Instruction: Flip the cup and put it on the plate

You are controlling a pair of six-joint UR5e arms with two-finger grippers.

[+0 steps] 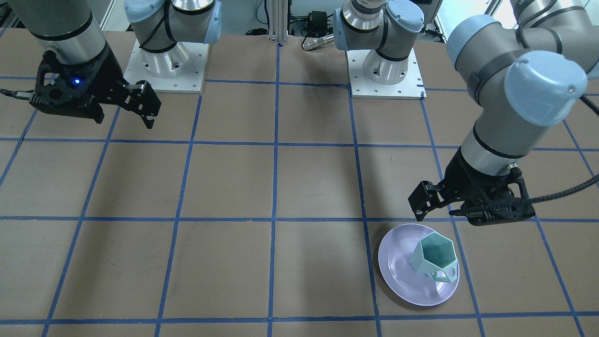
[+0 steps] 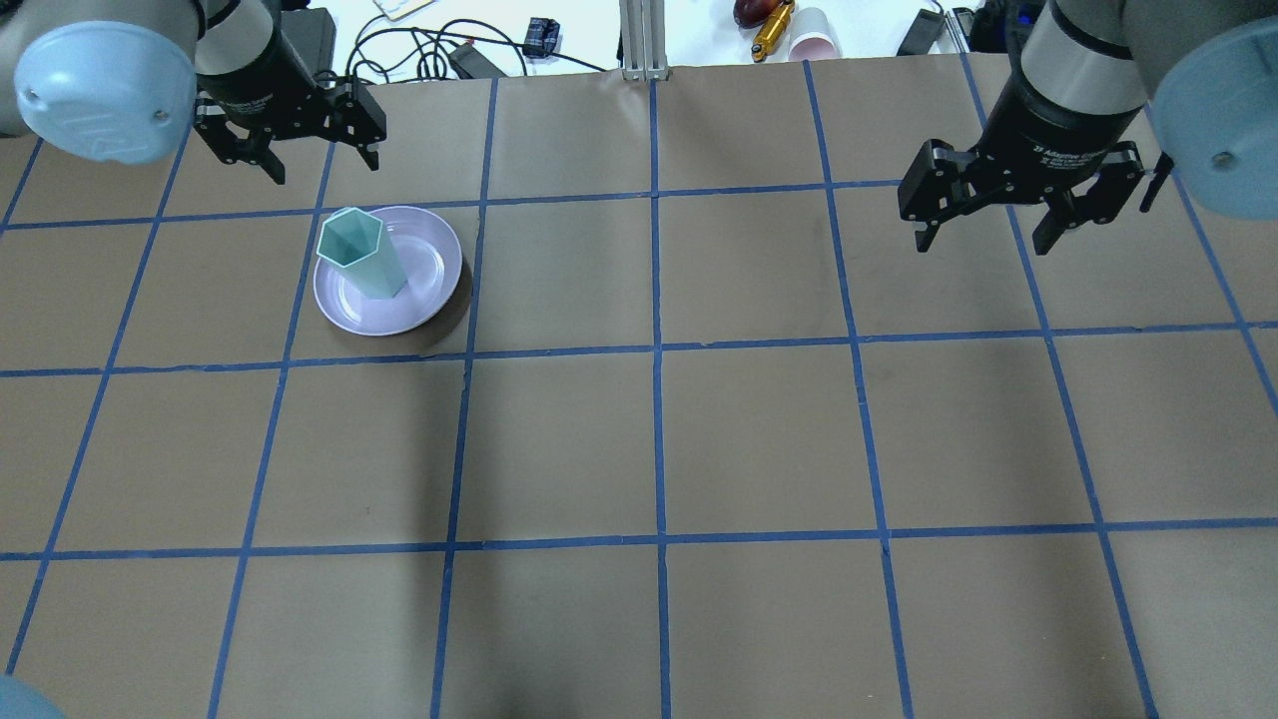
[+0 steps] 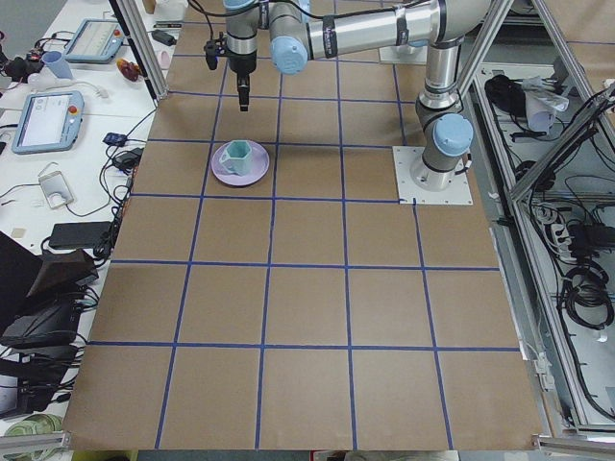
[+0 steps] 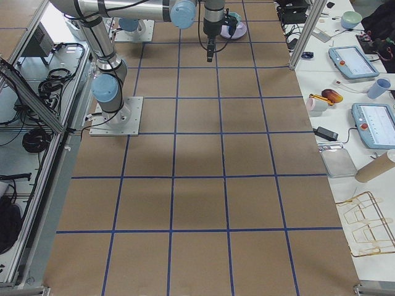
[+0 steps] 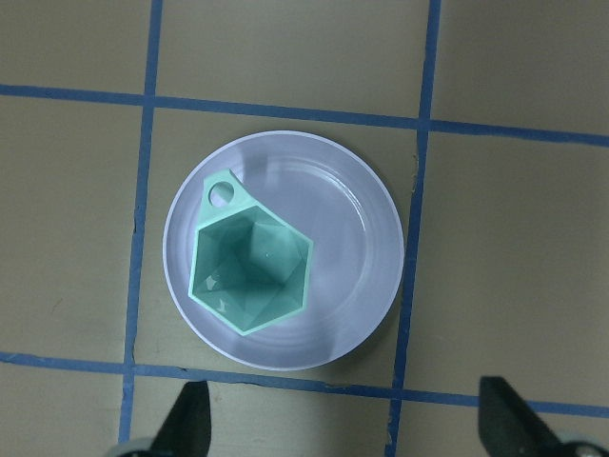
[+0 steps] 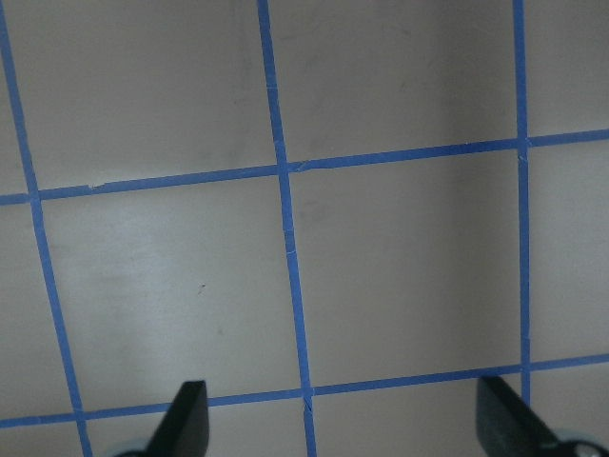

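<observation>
The left arm (image 1: pixel 489 140) and right arm (image 1: pixel 65 23) are silver-grey tubes with pale blue joint caps (image 1: pixel 545 86). The black right end effector (image 2: pixel 983 245) has a small blue light (image 1: pixel 76 82).

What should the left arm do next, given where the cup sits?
Probably just lift the left gripper straight up and away. The cup stands mouth-up on the plate, and the gripper is open and apart from it, so the placing looks done. What seems left is to clear out without nudging the cup.
</observation>
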